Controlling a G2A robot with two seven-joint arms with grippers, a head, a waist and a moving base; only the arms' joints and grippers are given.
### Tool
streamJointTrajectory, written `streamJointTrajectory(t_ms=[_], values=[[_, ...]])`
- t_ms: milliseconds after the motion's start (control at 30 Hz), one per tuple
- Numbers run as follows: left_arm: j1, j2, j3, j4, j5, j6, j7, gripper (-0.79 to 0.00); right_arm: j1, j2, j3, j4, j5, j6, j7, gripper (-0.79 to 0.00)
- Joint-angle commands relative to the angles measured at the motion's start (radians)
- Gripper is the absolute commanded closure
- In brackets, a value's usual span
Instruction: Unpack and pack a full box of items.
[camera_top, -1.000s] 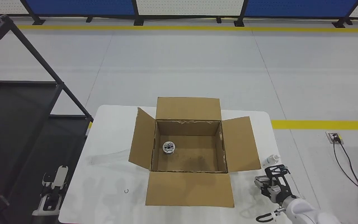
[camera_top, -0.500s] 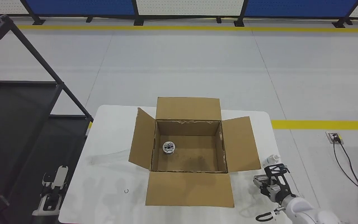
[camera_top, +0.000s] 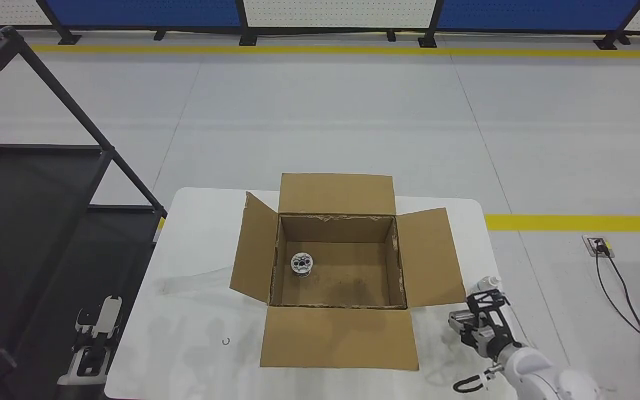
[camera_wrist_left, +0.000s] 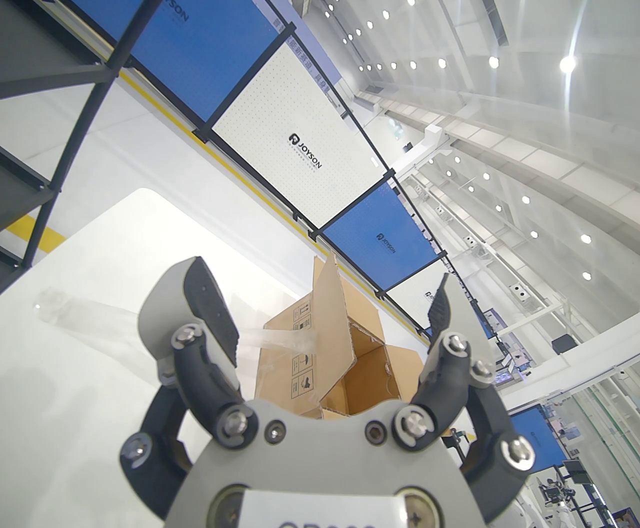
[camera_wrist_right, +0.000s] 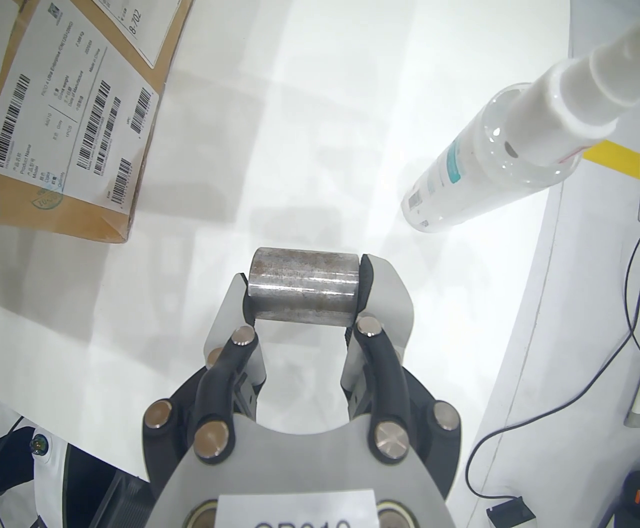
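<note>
I am clamping my right tool (camera_wrist_right: 305, 277) on the metal cylinder (camera_wrist_right: 304, 295), pads on its flat ends, over the table (camera_wrist_right: 310, 150). The open box (camera_top: 338, 195) is lying just to my left.

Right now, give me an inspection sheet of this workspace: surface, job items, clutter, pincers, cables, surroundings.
Surface: white table.
Job's things: cardboard box open, small round item inside; spray bottle standing near the table's right edge.
Clutter: clear film strip; small ring.
Pincers: left pincer open, holding nothing; right pincer shut on metal cylinder.
Cables: black cable on the floor.
Surroundings: black rack; blue and white panels.
</note>
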Motion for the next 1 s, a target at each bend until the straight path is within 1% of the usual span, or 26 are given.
streamJointTrajectory(t_ms=[0, 200, 467, 500, 567, 600, 633, 667, 733, 767, 800, 867, 933, 967], values=[[0.000, 0.000, 0.000, 0.000, 0.000, 0.000, 0.000, -0.785, 0.021, -0.002, -0.009, 0.029, -0.014, 0.027, -0.003, 0.000], [0.000, 0.000, 0.000, 0.000, 0.000, 0.000, 0.000, -0.785, 0.063, -0.004, -0.019, 0.104, -0.023, 0.035, -0.008, 0.000], [0.000, 0.000, 0.000, 0.000, 0.000, 0.000, 0.000, -0.785, 0.086, -0.004, -0.016, 0.142, -0.010, 0.017, 0.014, 0.000], [0.000, 0.000, 0.000, 0.000, 0.000, 0.000, 0.000, -0.785, 0.088, -0.004, -0.017, 0.146, -0.011, 0.016, 0.017, -0.095], [0.000, 0.000, 0.000, 0.000, 0.000, 0.000, 0.000, -0.785, 0.093, -0.004, -0.018, 0.154, -0.009, 0.013, 0.021, -0.160], [0.000, 0.000, 0.000, 0.000, 0.000, 0.000, 0.000, -0.785, 0.095, -0.004, -0.019, 0.158, -0.008, 0.012, 0.023, -0.209], [0.000, 0.000, 0.000, 0.000, 0.000, 0.000, 0.000, -0.785, 0.097, -0.004, -0.020, 0.161, -0.005, 0.011, 0.025, -0.296], [0.000, 0.000, 0.000, 0.000, 0.000, 0.000, 0.000, -0.785, 0.099, -0.004, -0.020, 0.164, -0.005, 0.011, 0.025, -0.336], [0.000, 0.000, 0.000, 0.000, 0.000, 0.000, 0.000, -0.785, 0.102, -0.004, -0.022, 0.168, -0.005, 0.009, 0.027, -0.391], [0.000, 0.000, 0.000, 0.000, 0.000, 0.000, 0.000, -0.785, 0.103, -0.004, -0.022, 0.169, -0.005, 0.009, 0.029, -0.480], [0.000, 0.000, 0.000, 0.000, 0.000, 0.000, 0.000, -0.785, 0.104, -0.004, -0.022, 0.170, -0.004, 0.010, 0.029, -0.542], [0.000, 0.000, 0.000, 0.000, 0.000, 0.000, 0.000, -0.785, 0.105, -0.004, -0.022, 0.170, -0.002, 0.009, 0.029, -0.631], [0.000, 0.000, 0.000, 0.000, 0.000, 0.000, 0.000, -0.785, 0.100, -0.004, -0.016, 0.165, 0.007, 0.009, 0.023, -0.742], [0.000, 0.000, 0.000, 0.000, 0.000, 0.000, 0.000, -0.785, 0.096, -0.003, -0.012, 0.160, 0.013, 0.007, 0.020, -0.782]])
